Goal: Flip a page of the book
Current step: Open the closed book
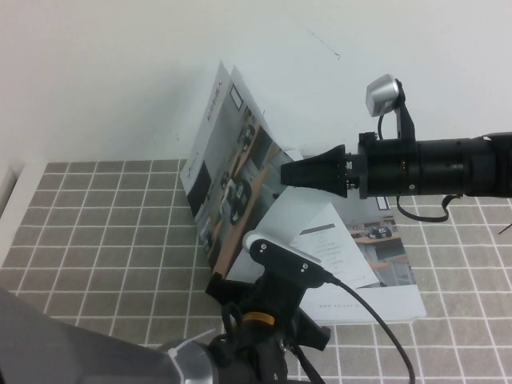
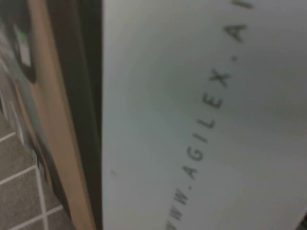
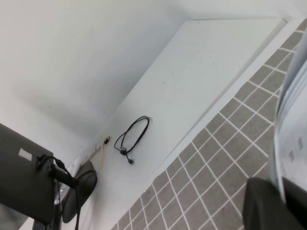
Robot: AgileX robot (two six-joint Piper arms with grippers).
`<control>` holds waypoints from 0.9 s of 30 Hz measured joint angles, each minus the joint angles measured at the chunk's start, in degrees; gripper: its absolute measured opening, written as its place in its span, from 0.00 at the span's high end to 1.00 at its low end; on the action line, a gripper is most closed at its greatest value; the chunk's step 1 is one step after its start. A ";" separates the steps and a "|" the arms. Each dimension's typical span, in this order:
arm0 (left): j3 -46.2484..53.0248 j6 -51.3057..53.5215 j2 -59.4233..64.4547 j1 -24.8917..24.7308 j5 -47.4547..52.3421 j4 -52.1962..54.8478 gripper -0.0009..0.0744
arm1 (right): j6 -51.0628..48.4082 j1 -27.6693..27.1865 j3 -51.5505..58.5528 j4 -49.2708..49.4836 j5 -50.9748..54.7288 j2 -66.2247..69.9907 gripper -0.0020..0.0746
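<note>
The book [image 1: 376, 268] lies open on the grey tiled mat, its white page printed with a web address [image 2: 206, 124]. One glossy page [image 1: 232, 160] with photos stands lifted almost upright at the book's left side. My right gripper [image 1: 285, 174] reaches in from the right and is shut on that page's edge. In the right wrist view the thin sheet [image 3: 292, 120] runs down between the black fingers [image 3: 261, 208]. My left gripper [image 1: 240, 292] sits low over the book's near left edge, mostly hidden under its wrist camera.
The grey tiled mat [image 1: 104, 232] covers the table to the left and right of the book. A white wall rises close behind. A white ledge with a looped black cable [image 3: 133, 139] runs along the mat's left side.
</note>
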 joint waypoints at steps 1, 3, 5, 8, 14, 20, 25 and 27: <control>0.00 0.00 0.00 0.32 0.00 -0.10 0.99 | 0.25 0.00 0.00 -0.26 0.00 0.00 0.97; 0.00 0.00 0.00 0.76 0.00 -0.60 0.99 | 0.45 -0.11 0.00 -0.52 0.00 0.00 0.97; 0.00 0.00 0.00 0.85 0.00 -0.83 0.99 | 0.96 -0.11 0.00 -0.79 -0.12 0.00 0.95; 0.00 0.00 0.00 0.85 0.00 -0.93 0.99 | 1.60 -0.11 0.00 -1.16 -0.12 0.00 0.84; 0.00 0.00 0.00 0.90 0.00 -0.93 0.99 | 1.80 -0.11 -0.23 -1.68 0.53 0.00 0.57; 0.00 0.36 0.00 0.90 0.00 -1.56 0.99 | 0.99 -1.28 -0.97 -1.67 0.68 -2.05 0.51; 0.00 0.86 0.00 0.90 0.00 -3.30 0.99 | 0.56 -5.88 -1.08 -1.83 0.96 -4.52 0.52; 0.00 0.88 0.00 0.90 0.00 -3.66 0.99 | -0.23 -8.01 -1.08 -3.11 1.04 -4.80 0.55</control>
